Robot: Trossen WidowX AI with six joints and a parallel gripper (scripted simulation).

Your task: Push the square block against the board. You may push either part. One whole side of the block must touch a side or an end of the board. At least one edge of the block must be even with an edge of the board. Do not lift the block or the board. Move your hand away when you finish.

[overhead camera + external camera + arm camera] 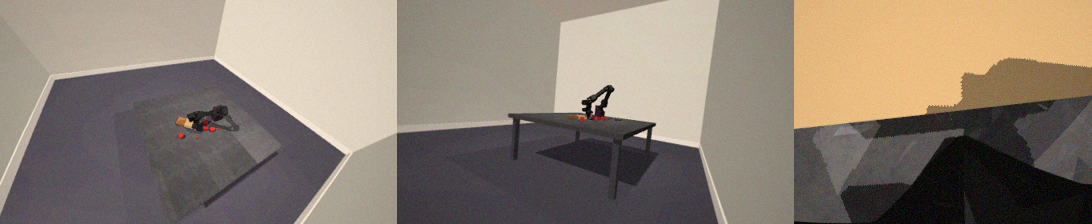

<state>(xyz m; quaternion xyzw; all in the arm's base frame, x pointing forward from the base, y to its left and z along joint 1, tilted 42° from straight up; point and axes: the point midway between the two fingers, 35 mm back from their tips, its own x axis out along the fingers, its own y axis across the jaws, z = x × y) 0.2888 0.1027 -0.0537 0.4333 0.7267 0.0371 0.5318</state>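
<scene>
An orange part [181, 121] [573, 117] and a pale tan part [189, 123] [585, 118] lie flat side by side on the table. They look touching or nearly so; whether their edges are even is too small to tell. I cannot tell surely which is the block and which the board. The tan surface [884, 55] fills the upper wrist view, with a shadow on it. My gripper [200, 128] [588, 117] [955, 147] is shut and empty, pointing down, low beside the tan part on the side away from the orange one. The wrist view does not show clearly whether the fingertips touch it.
A red cube [181, 136] [582, 118] lies near the orange part. Several more red pieces [212, 130] [603, 118] lie on the arm's base side, close to the gripper. The table [180, 168] [621, 130] carries everything, and the arm's base stands beyond the red pieces.
</scene>
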